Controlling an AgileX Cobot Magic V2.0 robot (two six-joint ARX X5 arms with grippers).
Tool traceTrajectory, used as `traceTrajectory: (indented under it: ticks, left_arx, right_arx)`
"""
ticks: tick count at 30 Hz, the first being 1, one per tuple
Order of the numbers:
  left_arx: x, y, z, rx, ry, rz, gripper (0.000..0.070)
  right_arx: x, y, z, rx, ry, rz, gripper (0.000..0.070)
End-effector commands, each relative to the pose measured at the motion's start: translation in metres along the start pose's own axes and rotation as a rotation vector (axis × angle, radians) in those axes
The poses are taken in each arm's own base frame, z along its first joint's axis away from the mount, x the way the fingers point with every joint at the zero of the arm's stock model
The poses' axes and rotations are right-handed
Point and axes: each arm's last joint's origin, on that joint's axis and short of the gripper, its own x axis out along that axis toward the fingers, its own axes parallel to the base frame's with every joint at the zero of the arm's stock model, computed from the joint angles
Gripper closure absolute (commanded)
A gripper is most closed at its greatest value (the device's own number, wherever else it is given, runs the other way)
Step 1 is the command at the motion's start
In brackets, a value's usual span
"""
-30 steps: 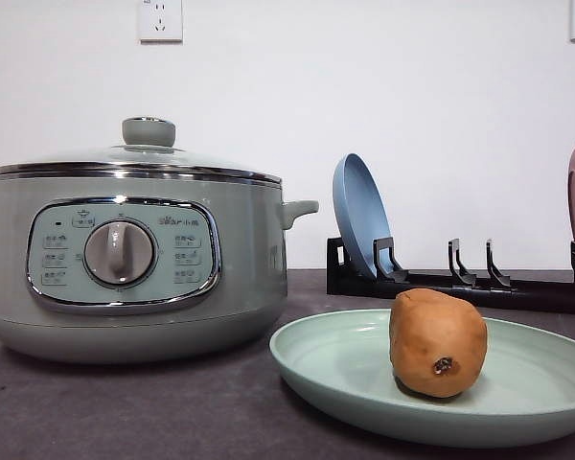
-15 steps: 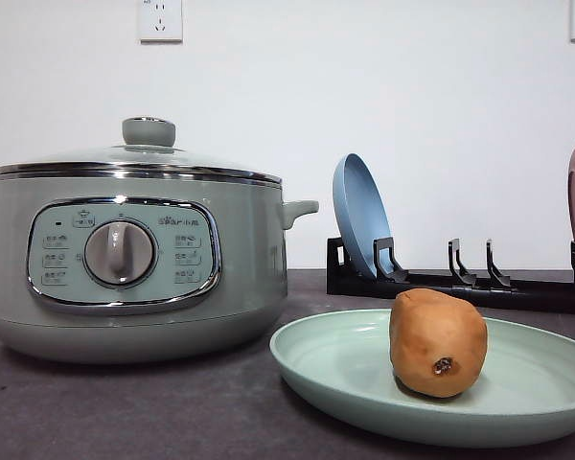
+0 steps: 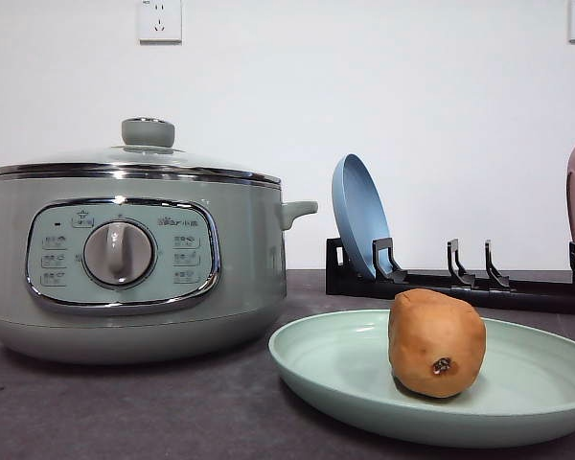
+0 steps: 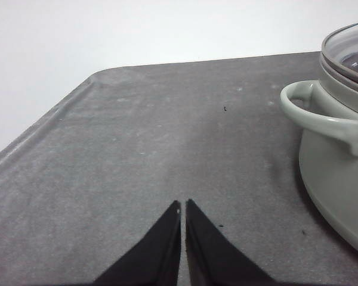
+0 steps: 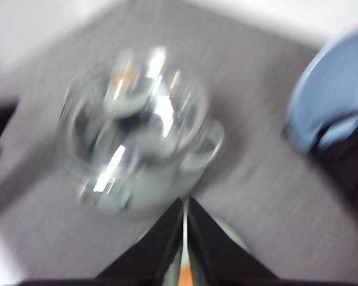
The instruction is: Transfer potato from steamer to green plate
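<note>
Left gripper (image 4: 183, 205): closed, empty.
Right gripper (image 5: 185, 205): closed, empty.
Green plate (image 3: 335, 364): holds potato (image 3: 436, 342).
Steamer (image 3: 134, 259): lidded, at plate's 9 o'clock.

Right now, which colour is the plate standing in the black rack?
Light blue plate; it shows best in the front view.

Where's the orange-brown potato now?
Front view: orange-brown potato sits on the pale green plate, right of the sage-green steamer.

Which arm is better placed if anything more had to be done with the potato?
The right. Its shut gripper hangs over the green plate, where the potato already rests. The left gripper, also shut, sits at the steamer's far side.
</note>
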Motion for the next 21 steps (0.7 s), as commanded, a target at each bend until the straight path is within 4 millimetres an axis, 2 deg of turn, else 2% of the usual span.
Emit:
traceTrajectory:
  ticks: [1,10,21]
  left_arx:
    - [0.002,0.000,-0.005,-0.006,0.004,0.007,0.0696]
    - [0.002,0.000,-0.005,-0.006,0.004,0.007,0.0696]
    - [0.002,0.000,-0.005,-0.006,0.004,0.007,0.0696]
  right_arx:
    - [-0.002,-0.005,-0.002,-0.008,-0.074,-0.033,0.0700]
    - [-0.016,-0.034,-0.064,-0.082,-0.350,-0.305,0.0700]
    - [-0.015,-0.042,-0.146,-0.136,-0.505,-0.539,0.0700]
